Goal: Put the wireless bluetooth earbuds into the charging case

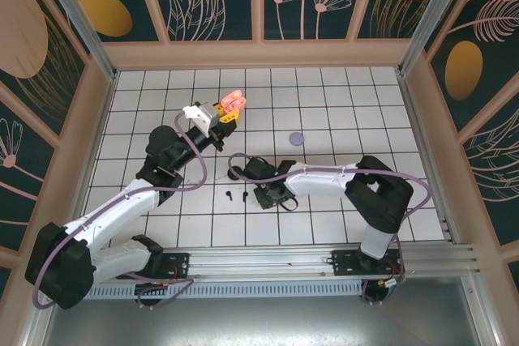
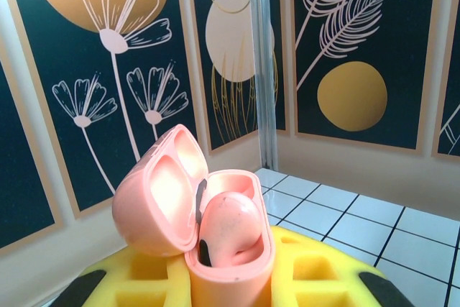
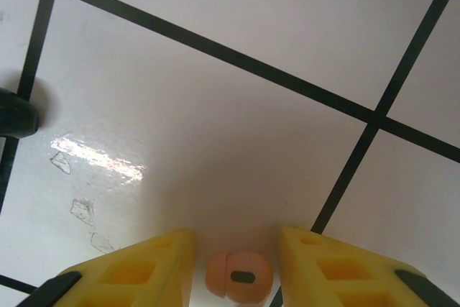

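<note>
Resting earbud: one coral-pink earbud (image 3: 239, 276) lies on the white tiled table (image 3: 215, 106), directly between the yellow fingers of the right gripper (image 3: 234, 249), near the middle of the floor area in front of the right arm.
Right claw: down at the tabletop with its jaws apart. There is a sliver of tile on either side of the bud, and the claw has hold of nothing.
Heading: the rounded bulb sits toward the finger on the left of the wrist view, and a dark oval port faces up at the camera. The long axis seems to run along the fingers. I can't make out the stem.
Charging case: the coral-pink charging case (image 2: 223, 282) is held up off the table with its lid (image 2: 154, 199) hinged open. The left gripper (image 1: 225, 114) is clamped on its lower body, and a matching bud (image 2: 231, 224) sits in one well.
Doing it well: I'd call this the pickup. Close slowly and centred so both pads meet the bud together. Squeezed off-centre, something this small and rounded could pivot or squirt out.
Neighbours: two black earbuds (image 1: 231, 196) lie on the tiles just left of the right claw, apart from it.
</note>
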Available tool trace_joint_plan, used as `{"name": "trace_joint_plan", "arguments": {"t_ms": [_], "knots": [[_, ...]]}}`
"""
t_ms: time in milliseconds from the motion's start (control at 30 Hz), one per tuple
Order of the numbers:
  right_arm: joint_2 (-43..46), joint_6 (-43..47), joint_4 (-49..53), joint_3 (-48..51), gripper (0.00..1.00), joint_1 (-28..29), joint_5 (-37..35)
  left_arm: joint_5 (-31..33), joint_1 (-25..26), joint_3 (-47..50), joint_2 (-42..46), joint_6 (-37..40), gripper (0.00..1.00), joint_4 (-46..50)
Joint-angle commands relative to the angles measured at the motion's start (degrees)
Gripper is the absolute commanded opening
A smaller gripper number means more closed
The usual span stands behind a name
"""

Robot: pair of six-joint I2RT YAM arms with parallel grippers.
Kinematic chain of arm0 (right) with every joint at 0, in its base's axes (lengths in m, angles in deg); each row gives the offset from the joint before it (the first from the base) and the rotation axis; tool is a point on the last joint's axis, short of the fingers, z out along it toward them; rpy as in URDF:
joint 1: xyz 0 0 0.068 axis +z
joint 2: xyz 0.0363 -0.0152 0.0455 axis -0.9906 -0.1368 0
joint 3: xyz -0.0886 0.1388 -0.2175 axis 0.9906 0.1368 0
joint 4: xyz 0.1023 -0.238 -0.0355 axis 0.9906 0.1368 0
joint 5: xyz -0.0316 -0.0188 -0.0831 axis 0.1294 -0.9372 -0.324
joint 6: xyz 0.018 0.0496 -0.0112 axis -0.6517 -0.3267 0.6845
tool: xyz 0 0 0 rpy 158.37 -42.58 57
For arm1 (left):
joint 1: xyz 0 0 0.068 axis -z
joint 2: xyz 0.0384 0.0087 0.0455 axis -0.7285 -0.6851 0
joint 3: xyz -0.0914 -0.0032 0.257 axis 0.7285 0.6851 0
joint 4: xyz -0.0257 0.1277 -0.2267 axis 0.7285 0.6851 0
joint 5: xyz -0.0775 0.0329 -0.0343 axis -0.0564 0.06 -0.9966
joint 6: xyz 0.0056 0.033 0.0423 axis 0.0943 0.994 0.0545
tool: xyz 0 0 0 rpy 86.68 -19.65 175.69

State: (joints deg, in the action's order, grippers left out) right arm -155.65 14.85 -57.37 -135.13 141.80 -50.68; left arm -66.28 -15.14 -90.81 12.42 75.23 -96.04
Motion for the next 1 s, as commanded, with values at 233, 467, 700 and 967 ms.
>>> {"name": "trace_joint_plan", "arguments": {"t_ms": [233,467,700,967], "knots": [[0.40,0.18,2.49,2.21,0.33,-0.77,0.35,-0.70,0.29,-1.99,-0.40,-1.03,0.00,-0.65],[0.71,0.18,2.48,2.21,0.29,-0.86,0.06,-0.74,0.29,-2.08,-0.35,-1.23,0.00,-0.73],[2.40,-0.09,2.52,1.84,0.26,-1.46,-1.21,-0.83,0.22,-2.17,-0.40,-1.34,0.00,-0.74],[7.10,-1.03,1.87,1.36,0.23,-2.91,-3.38,-0.83,0.29,-2.17,-0.48,-1.32,0.00,-0.82]]}}
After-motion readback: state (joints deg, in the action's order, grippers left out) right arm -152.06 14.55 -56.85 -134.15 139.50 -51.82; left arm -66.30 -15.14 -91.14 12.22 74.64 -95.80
